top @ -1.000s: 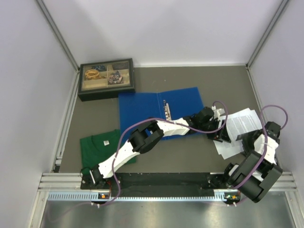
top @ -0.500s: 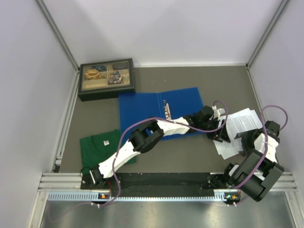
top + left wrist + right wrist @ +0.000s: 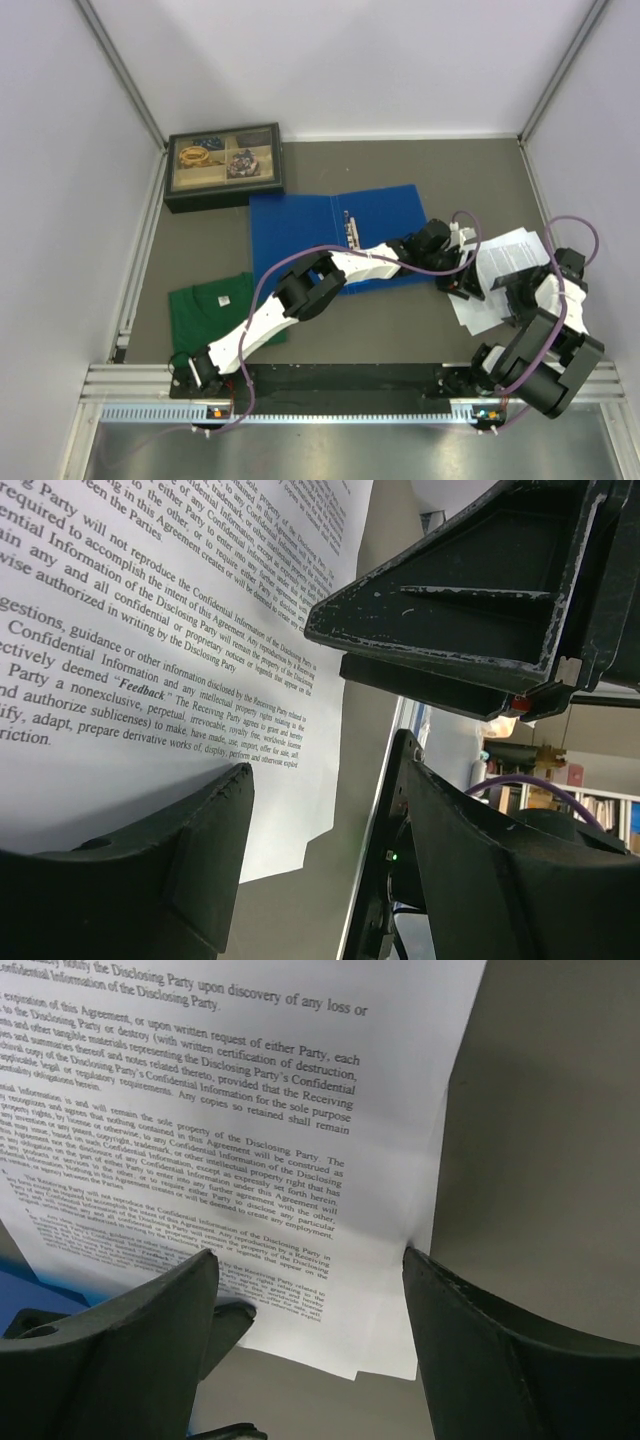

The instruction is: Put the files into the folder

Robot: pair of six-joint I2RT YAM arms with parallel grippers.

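Note:
The files (image 3: 505, 270) are white printed sheets lying on the grey table at the right. The blue folder (image 3: 335, 235) lies open to their left, its metal rings (image 3: 351, 228) showing. My left gripper (image 3: 467, 283) is stretched across the folder's lower edge to the sheets' left side. It is open, one finger over the paper (image 3: 180, 630) and the other beside the sheet's edge. My right gripper (image 3: 522, 297) is open over the sheets' right side (image 3: 260, 1160), with the paper lying between its fingers (image 3: 480, 1350).
A green folded shirt (image 3: 222, 310) lies at the front left. A dark tray (image 3: 225, 165) with compartments of small items stands at the back left. The right gripper's body (image 3: 480, 600) hangs close above the left gripper's view. Grey walls enclose the table.
The right arm's upper link has swung slightly rightward. The left gripper and the sheets have stayed almost still.

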